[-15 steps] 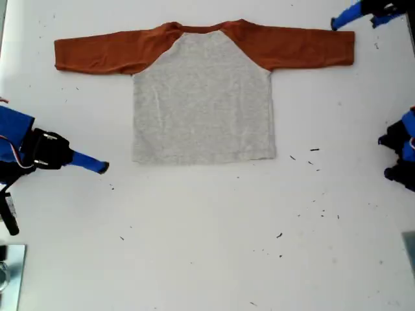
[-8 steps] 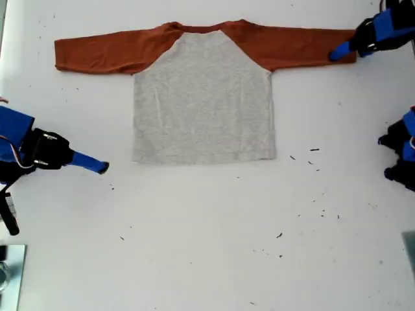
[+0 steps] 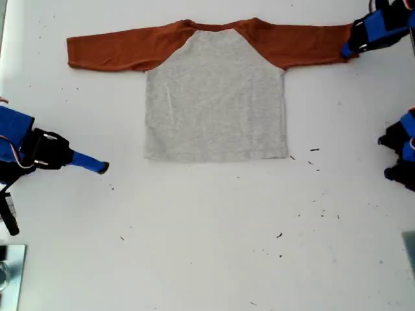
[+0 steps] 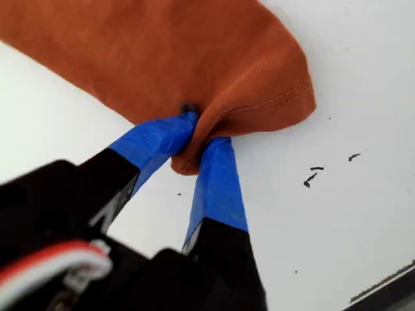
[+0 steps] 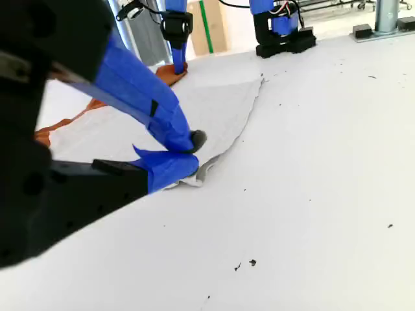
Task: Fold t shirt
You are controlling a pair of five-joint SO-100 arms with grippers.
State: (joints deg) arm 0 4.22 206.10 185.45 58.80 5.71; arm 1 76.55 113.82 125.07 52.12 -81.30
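Note:
The t shirt (image 3: 214, 97) lies flat on the white table (image 3: 207, 246), plain grey body up and both rust-orange sleeves spread wide. No dark print shows. My first gripper (image 3: 350, 48) is at the exterior view's upper right, shut on the cuff of that side's sleeve. In the first wrist view its blue fingers (image 4: 217, 175) pinch the bunched cuff (image 4: 259, 71). My second gripper (image 3: 102, 167) rests near the exterior view's left edge, shut on nothing, a short way from the hem corner. The second wrist view shows its tips (image 5: 189, 152) together, with the grey hem (image 5: 214, 110) just beyond.
An arm base (image 3: 401, 152) stands at the exterior view's right edge. Dark specks (image 3: 314, 150) dot the table below and right of the shirt. A metal object (image 3: 10, 269) sits at the exterior view's lower left corner.
My first gripper came down onto the sleeve cuff, shut on it and dragged the whole shirt a little toward the exterior view's right. My second gripper has not moved.

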